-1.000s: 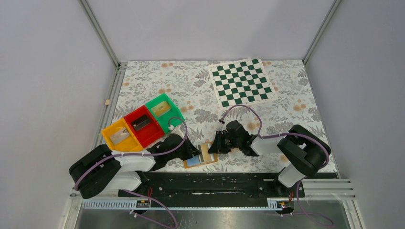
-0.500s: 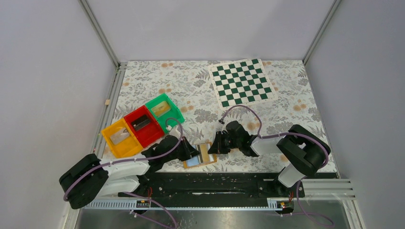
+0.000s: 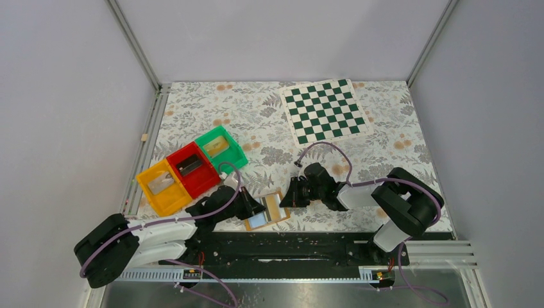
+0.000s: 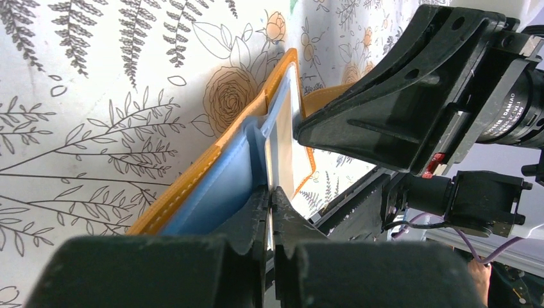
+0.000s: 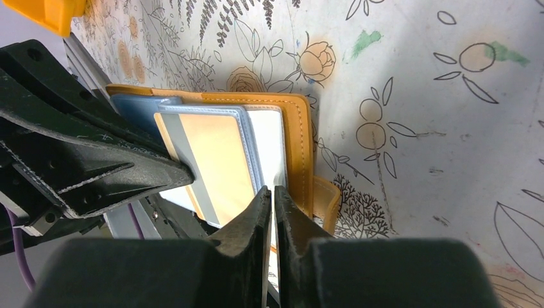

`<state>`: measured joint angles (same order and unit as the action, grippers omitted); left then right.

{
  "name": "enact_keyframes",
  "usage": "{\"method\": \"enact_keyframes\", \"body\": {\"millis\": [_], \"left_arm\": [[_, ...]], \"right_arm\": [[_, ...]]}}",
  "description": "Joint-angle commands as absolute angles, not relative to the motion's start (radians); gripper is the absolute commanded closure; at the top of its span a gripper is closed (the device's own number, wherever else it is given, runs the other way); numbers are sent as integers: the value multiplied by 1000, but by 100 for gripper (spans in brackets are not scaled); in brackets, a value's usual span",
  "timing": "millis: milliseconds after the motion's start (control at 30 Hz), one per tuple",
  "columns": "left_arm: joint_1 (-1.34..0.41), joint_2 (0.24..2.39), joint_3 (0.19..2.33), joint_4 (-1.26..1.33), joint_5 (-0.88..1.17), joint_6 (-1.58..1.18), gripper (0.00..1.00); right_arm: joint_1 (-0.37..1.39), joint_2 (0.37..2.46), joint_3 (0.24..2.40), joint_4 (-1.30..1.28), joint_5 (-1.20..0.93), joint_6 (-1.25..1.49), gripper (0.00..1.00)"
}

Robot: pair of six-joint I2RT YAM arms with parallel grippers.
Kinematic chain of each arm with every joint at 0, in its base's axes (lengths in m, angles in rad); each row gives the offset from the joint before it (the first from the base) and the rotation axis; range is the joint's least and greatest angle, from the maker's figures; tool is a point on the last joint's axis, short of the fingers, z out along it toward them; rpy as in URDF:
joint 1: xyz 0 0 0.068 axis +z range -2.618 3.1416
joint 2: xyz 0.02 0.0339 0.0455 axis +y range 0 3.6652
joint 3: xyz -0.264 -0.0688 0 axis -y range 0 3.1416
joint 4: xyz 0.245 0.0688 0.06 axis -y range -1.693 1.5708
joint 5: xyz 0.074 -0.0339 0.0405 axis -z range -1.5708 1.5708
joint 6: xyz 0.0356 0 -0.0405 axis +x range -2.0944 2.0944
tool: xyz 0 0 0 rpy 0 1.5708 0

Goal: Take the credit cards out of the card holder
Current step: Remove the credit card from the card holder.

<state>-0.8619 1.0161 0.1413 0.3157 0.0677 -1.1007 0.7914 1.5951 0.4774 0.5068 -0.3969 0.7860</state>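
Observation:
The card holder [image 3: 277, 208] lies open near the table's front edge, pale blue inside [image 4: 212, 192] with an orange border [image 5: 296, 147]. A tan credit card [image 5: 215, 160] with a grey stripe sits in its right half. My left gripper [image 3: 256, 208] comes in from the left and is shut on that card's edge [image 4: 270, 192]. My right gripper [image 3: 287, 199] comes in from the right, shut [image 5: 272, 190] on the holder's pale right half just inside the border. A white card [image 5: 268, 144] shows beneath the tan one.
Yellow [image 3: 160, 186], red [image 3: 191, 168] and green [image 3: 220, 147] bins stand in a row left of the holder. A green-and-white chessboard [image 3: 324, 110] lies at the back right. The black base rail [image 3: 289, 247] runs just in front of the holder.
My left gripper has closed onto the card and its arm has drawn back to the left. The holder has shifted slightly left and nearer. The right gripper has tightened a little and stayed in place.

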Motion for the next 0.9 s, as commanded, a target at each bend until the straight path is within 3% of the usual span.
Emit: {"method": "enact_keyframes", "body": {"millis": [0, 467, 700, 867], "left_arm": [[-854, 989, 131, 358, 71, -1111, 95], [-790, 900, 85, 360, 119, -1128, 96], [-779, 909, 82, 370, 140, -1117, 91], [-774, 916, 78, 383, 151, -1120, 95]], "right_arm": [[779, 1605, 459, 482, -383, 768, 88], [774, 1611, 466, 485, -397, 767, 88], [773, 1610, 469, 485, -402, 767, 88], [773, 1608, 469, 481, -400, 766, 88]]}}
